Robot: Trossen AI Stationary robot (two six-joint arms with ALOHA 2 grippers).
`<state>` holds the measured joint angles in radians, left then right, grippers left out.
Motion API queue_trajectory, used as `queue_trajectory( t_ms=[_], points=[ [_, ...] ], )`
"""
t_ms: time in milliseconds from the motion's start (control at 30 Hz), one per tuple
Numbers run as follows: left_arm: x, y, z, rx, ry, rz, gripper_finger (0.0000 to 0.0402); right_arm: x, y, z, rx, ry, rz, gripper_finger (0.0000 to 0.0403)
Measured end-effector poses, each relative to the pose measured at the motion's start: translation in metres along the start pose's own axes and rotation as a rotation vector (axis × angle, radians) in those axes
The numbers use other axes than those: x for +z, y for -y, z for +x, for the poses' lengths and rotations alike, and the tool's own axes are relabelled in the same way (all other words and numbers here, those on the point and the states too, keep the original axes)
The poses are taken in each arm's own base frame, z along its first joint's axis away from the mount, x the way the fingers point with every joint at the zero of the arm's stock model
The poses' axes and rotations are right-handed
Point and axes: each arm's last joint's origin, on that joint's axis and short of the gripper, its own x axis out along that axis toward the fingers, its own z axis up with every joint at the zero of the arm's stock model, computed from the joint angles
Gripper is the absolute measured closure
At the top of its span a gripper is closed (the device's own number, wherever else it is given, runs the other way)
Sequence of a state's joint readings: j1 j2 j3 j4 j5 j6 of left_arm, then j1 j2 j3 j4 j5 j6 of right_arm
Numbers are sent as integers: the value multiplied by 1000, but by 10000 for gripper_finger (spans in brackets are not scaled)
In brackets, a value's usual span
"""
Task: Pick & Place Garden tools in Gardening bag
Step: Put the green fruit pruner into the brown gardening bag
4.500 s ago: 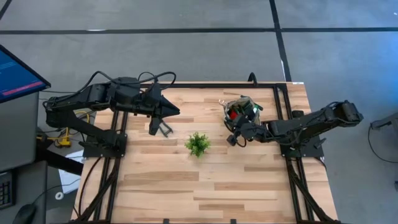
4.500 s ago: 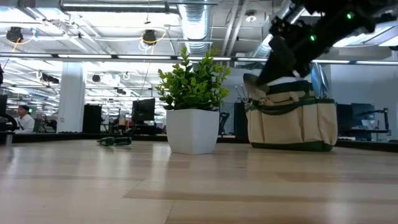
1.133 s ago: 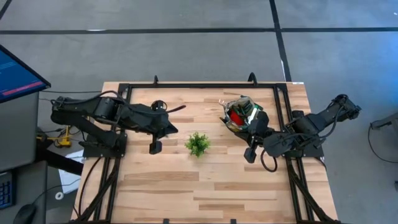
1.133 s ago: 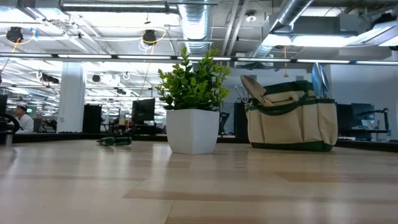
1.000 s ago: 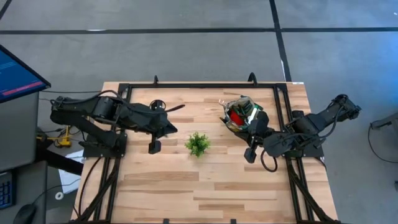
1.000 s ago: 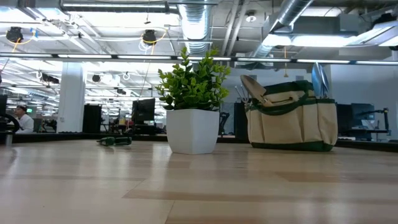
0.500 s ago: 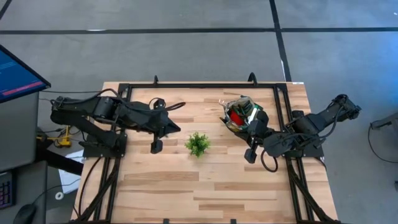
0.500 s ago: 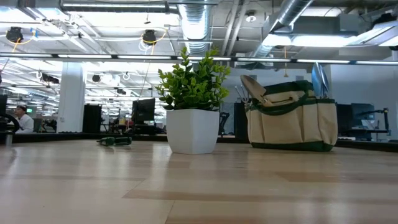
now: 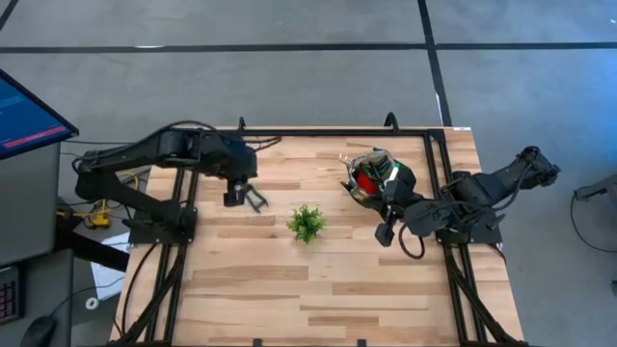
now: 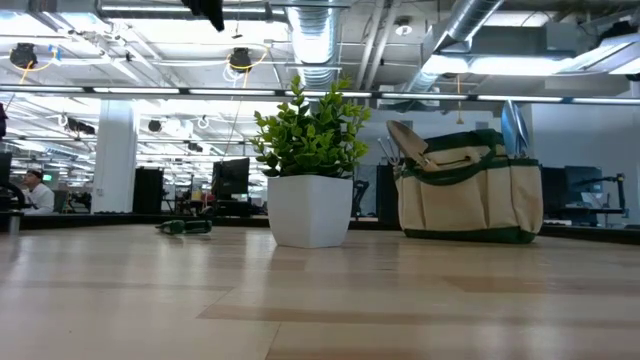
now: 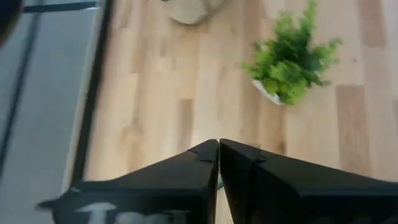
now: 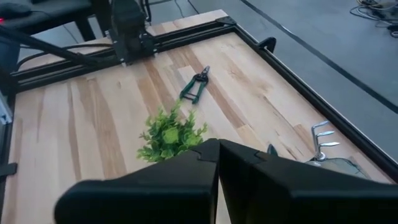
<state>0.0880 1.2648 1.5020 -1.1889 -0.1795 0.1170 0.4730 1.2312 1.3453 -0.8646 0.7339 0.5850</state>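
High view: overhead, straight down, taking in the whole worktop (image 9: 318, 280) and both arms. Low view: at worktop height, level, facing the room; potted plant (image 10: 309, 170) near, gardening bag (image 10: 468, 190) behind. Left wrist view: steeply down past its own pincer (image 11: 219, 144). Right wrist view: obliquely across the worktop toward the pruning shears (image 12: 195, 84). All four share the plant.

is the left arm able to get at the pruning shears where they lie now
Probably yes. The left gripper hangs shut just beside the pruning shears, which lie alone on bare table. The plant stands off to one side, so nothing blocks a descent, but the fingers must open first.
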Motion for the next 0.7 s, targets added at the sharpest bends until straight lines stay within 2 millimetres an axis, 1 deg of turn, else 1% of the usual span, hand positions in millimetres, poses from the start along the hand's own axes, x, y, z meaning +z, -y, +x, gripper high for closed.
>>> queue_trajectory(
  t_ms=[100,200,267,333,467,533,600,700],
  points=[
    [-15,-7,17,-65,45,11,399,2,3,3,-15,1,16,402],
    [-43,-13,31,-98,35,-32,399,3,4,4,-24,1,23,402],
    [-63,-16,35,-115,32,-67,399,3,5,5,-28,1,25,402],
    [-83,-15,38,-113,15,-84,399,4,7,6,-38,1,31,402],
    [-118,-9,54,-110,-25,-60,399,6,11,9,-57,1,43,402],
    [-128,-5,66,-117,9,-50,399,7,13,11,-70,1,50,402],
    [-137,-1,82,-124,47,-21,399,8,16,13,-81,2,57,403],
    [-140,3,107,-138,150,-6,399,9,19,16,-94,0,66,403]
  ],
)
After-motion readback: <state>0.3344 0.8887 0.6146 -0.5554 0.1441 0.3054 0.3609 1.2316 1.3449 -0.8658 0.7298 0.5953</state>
